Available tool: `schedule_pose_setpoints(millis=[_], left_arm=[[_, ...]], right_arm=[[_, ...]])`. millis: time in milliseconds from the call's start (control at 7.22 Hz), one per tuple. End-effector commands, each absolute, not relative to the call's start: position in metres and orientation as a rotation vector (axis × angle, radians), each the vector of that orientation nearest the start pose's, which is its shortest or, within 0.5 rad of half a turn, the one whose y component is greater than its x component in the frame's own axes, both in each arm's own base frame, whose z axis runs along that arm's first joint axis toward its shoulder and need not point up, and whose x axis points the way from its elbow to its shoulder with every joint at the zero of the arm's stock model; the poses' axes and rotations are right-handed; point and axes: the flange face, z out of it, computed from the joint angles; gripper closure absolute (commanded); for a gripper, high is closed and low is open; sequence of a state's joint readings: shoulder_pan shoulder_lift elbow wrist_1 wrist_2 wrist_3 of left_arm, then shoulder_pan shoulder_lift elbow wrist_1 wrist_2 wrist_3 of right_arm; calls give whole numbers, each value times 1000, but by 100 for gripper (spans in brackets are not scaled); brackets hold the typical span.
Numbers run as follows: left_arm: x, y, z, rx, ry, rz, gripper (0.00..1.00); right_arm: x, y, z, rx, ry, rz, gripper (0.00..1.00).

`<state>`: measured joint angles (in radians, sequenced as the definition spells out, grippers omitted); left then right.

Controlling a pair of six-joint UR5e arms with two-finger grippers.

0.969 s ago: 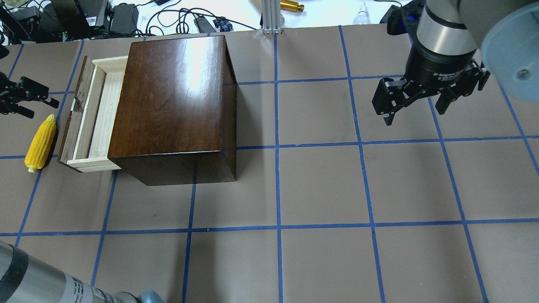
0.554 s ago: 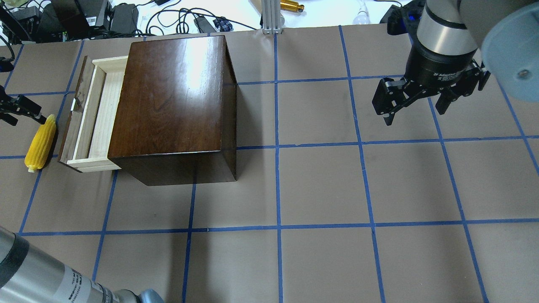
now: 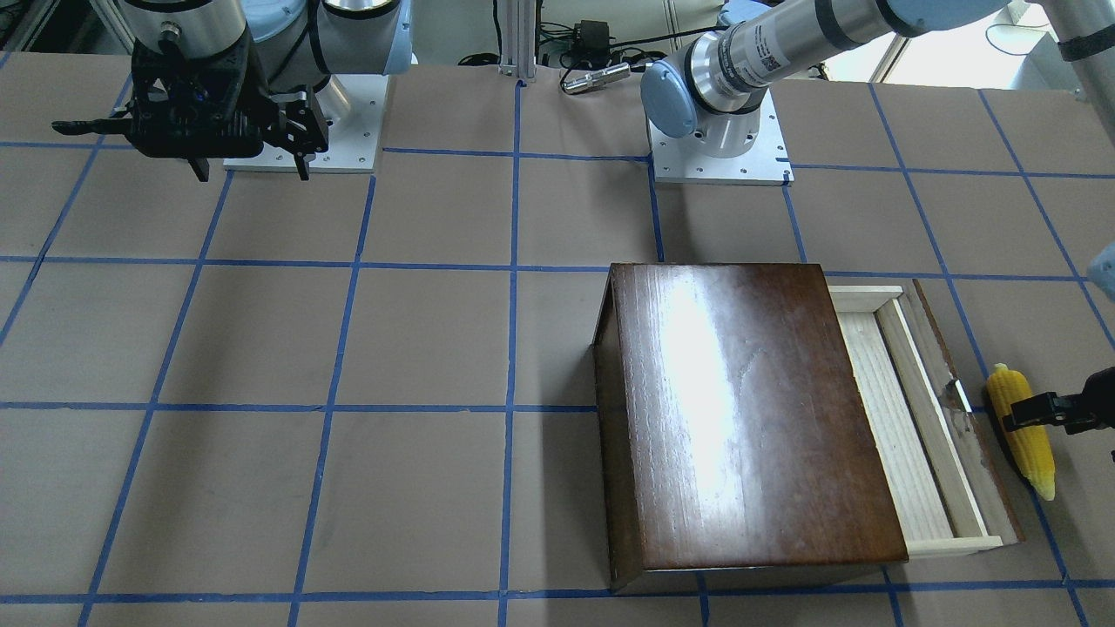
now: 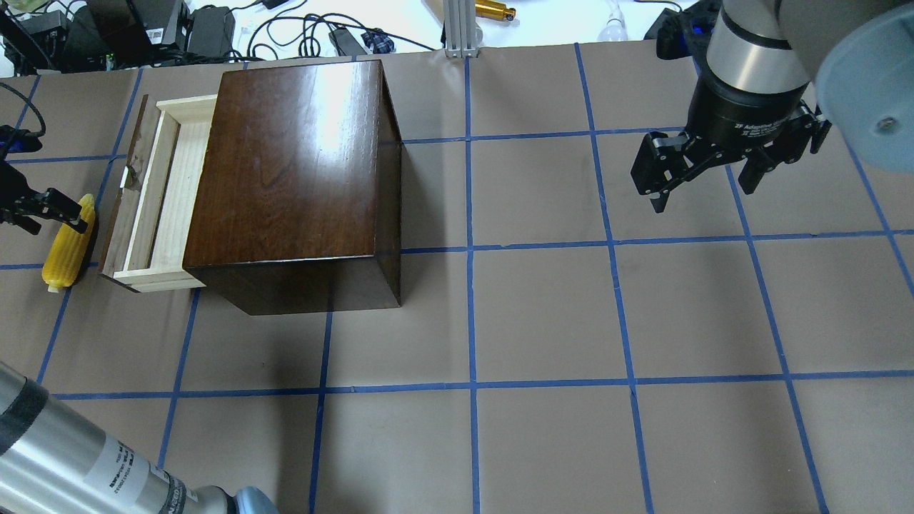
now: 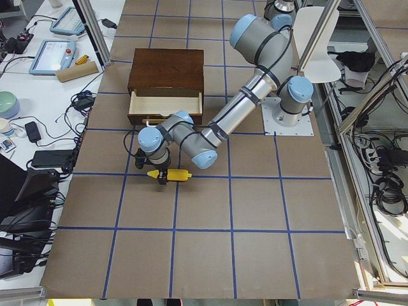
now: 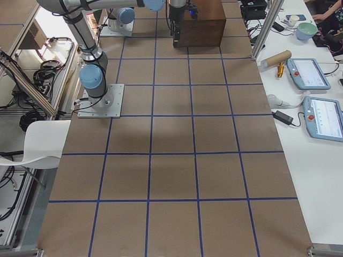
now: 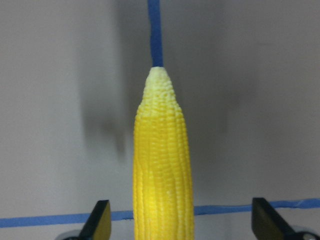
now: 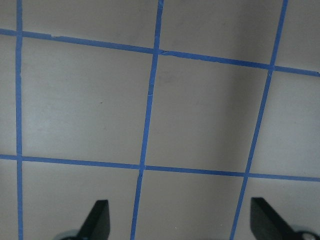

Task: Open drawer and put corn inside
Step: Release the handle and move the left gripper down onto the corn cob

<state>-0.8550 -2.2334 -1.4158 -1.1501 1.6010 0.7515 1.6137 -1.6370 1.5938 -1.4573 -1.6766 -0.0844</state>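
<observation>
The corn [image 4: 66,251] lies on the table just left of the drawer's dark front panel; it also shows in the front view [image 3: 1034,455] and the exterior left view [image 5: 178,174]. The drawer [image 4: 171,193] stands pulled out of the dark-brown box [image 4: 293,164], and its pale tray is empty. My left gripper [image 4: 48,216] is open and low over the corn's middle. In the left wrist view the corn [image 7: 162,170] lies between the two fingertips [image 7: 100,222]. My right gripper [image 4: 703,191] is open and empty, hanging above the far right of the table.
Cables, power bricks and gear [image 4: 143,28] lie beyond the table's far edge. An aluminium post [image 4: 460,28] stands at the back middle. The arms' base plates [image 3: 719,161] sit on the robot's side. Blue tape lines [image 4: 471,385] grid the brown table.
My left gripper has moved from near the drawer's handle along the table to sit over the corn's middle. Corn, drawer and right arm have not moved.
</observation>
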Motion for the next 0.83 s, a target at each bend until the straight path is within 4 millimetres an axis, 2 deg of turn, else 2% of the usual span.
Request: schedule_pose_setpoints(millis=[0, 692], left_arm=[[359, -608, 179, 58, 3176, 188, 0], [360, -608, 170, 55, 3172, 214, 0]], right_arm=[[142, -450, 498, -212, 3237, 116, 0], [142, -450, 498, -212, 3235, 115, 0]])
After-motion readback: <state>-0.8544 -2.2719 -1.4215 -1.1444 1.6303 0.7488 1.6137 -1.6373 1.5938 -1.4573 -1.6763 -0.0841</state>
